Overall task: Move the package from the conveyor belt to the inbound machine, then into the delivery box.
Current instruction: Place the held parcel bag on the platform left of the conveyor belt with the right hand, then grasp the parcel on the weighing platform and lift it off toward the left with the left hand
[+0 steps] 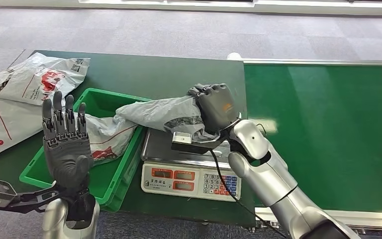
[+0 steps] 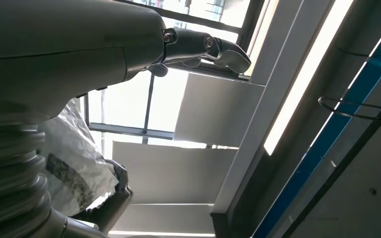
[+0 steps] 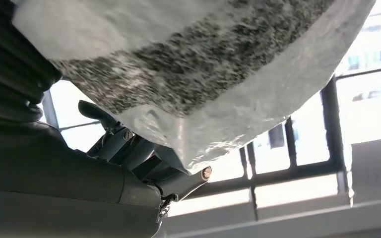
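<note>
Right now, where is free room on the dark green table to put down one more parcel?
Bare tabletop lies behind the green bin, between the white bags on the left and the conveyor belt. The scale is crowded: the right robot hand holds the grey package over its pan. The bin holds one parcel.

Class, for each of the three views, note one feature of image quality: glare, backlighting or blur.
Head view: sharp, with a pale glare patch on the conveyor belt. Left wrist view: bright windows backlight the left hand, leaving it dark. Right wrist view: the package is close and motion-blurred; windows behind are overexposed.
</note>
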